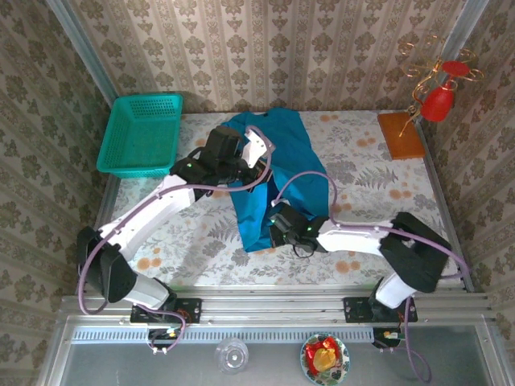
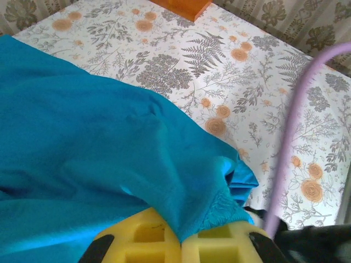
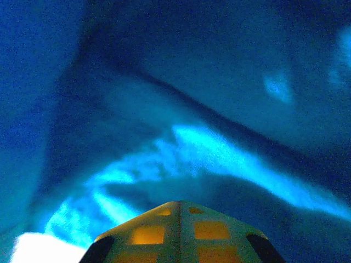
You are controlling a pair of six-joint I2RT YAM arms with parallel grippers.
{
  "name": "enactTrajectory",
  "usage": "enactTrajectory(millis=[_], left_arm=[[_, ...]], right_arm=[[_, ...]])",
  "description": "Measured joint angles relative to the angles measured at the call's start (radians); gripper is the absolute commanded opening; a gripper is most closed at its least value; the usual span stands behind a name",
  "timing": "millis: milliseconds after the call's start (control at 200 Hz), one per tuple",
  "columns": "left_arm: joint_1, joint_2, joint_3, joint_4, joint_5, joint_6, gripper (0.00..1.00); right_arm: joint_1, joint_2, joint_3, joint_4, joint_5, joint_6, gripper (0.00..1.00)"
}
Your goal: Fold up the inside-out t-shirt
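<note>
My left claw (image 2: pixel 181 236) pinches the t-shirt (image 2: pixel 82 148) edge and my right claw (image 3: pixel 180 211) is pressed together under it, so I must lift slowly and evenly.

a staged robot booth: damask wallpaper panels (image 1: pixel 265 48), floral tablecloth (image 1: pixel 362 161), aluminium rail frame (image 1: pixel 273 307).

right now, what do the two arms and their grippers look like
Both arms have white shells with black joints: the left arm and right arm. A lilac cable loops along each. Small green lights glow near the wrists. The left gripper and right gripper have blocky yellow fingers with square recesses.
</note>
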State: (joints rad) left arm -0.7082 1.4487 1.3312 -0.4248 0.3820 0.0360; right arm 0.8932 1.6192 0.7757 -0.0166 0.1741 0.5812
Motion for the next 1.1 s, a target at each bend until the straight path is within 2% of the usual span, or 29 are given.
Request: enactTrajectory(millis=[200,455,630,725,885,970,1025,1100], left_arm=[[-0.040,-0.041,0.024,-0.061,0.000,0.022,0.00],[-0.122,-0.053,0.112,-0.117,0.000,0.045,0.00],[-0.170,-0.062,0.164,-0.133,-0.013,0.055,0.00],[-0.192,-0.077,0.176,-0.143,-0.014,0.055,0.00],[-0.212,-0.110,0.189,-0.159,-0.012,0.055,0.00],[-0.218,-0.135,0.189,-0.165,-0.006,0.054,0.00],[-0.220,-0.151,0.189,-0.168,-0.003,0.054,0.00],[-0.220,-0.174,0.189,-0.173,0.000,0.053,0.00]], right_arm=[[-0.045,0.124,0.074,0.087,0.056,0.003,0.06],[-0.162,0.187,0.256,0.157,0.061,-0.001,0.20],[-0.228,0.300,0.435,0.138,-0.007,-0.016,0.33],[-0.249,0.387,0.572,0.089,-0.052,-0.047,0.51],[-0.259,0.546,0.827,-0.074,-0.115,-0.115,0.68],[-0.259,0.629,0.951,-0.182,-0.135,-0.136,0.82],[-0.258,0.676,1.021,-0.255,-0.144,-0.162,0.87],[-0.255,0.734,1.104,-0.355,-0.158,-0.184,0.88]])
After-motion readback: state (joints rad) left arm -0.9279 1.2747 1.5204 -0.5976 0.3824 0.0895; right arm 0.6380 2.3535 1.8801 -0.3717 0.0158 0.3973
